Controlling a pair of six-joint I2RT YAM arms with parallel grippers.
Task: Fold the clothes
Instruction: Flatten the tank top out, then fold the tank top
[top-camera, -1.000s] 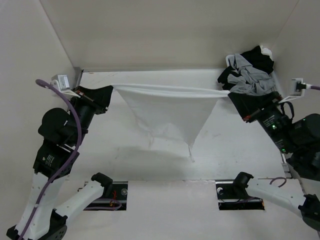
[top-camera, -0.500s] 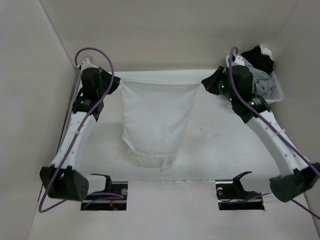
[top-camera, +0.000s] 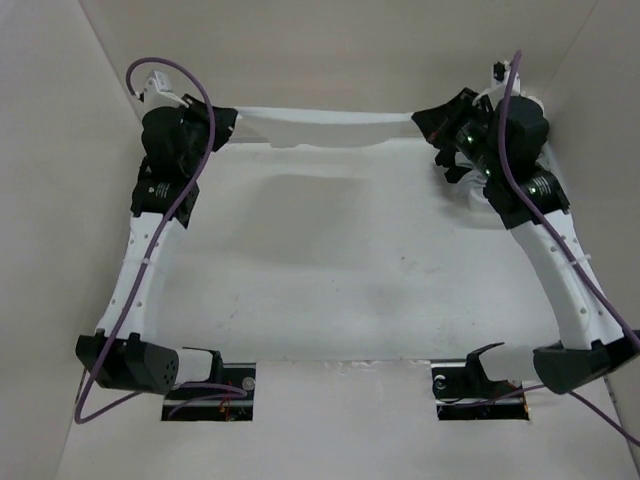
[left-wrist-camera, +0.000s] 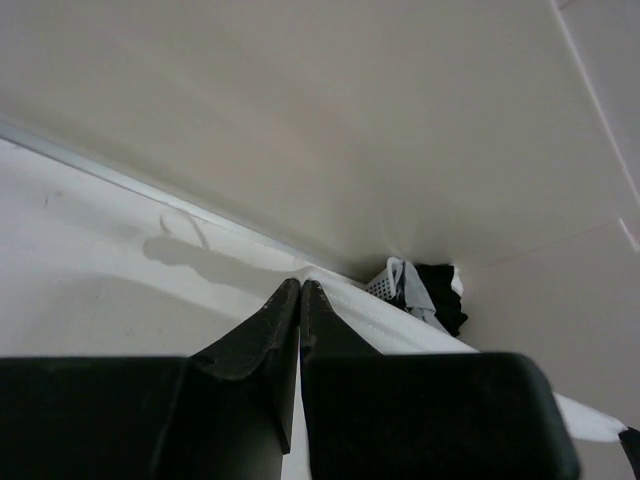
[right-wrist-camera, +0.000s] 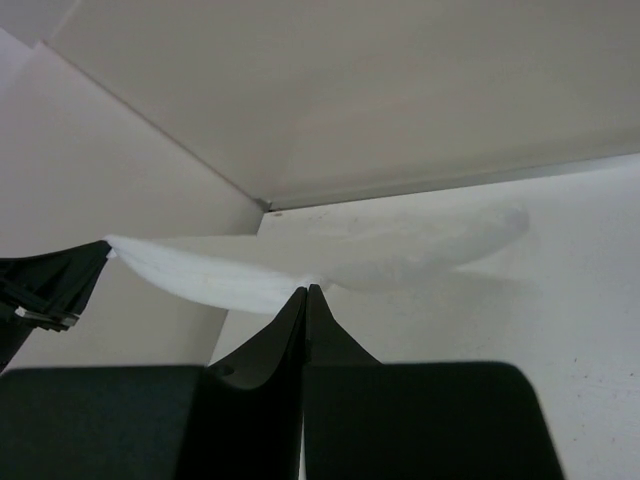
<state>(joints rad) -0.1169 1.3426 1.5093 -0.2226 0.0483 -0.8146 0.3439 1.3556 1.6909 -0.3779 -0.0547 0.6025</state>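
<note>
Left arm (top-camera: 150, 250): seen in the top view along the left side of the frame, stretched up toward the upper left.
Left gripper (top-camera: 230, 120): jaws pressed together on the left end of the white garment (top-camera: 320, 125); in the left wrist view the gripper (left-wrist-camera: 300, 285) is seen with only thin cloth between its tips.
White garment: carried clear of the tabletop (top-camera: 350, 290) across the upper middle of the top view, pulled into a narrow band between the two grippers, slightly sagging at centre. In the left wrist view the garment (left-wrist-camera: 385, 322) is drawn off toward the lower right.
Shadow (top-camera: 300, 185): cast on the tabletop below the band.
Right gripper (top-camera: 422, 120): jaws clamped on the right end of the garment; in the right wrist view the gripper (right-wrist-camera: 307, 290) is shut on the cloth (right-wrist-camera: 240, 272), which spreads out to the left.
Right arm (top-camera: 555, 270): laid along the right side, reaching to the upper right.
Dark garment heap (left-wrist-camera: 438, 300): noted in the far corner in the left wrist view, in a white basket (left-wrist-camera: 379, 287).
</note>
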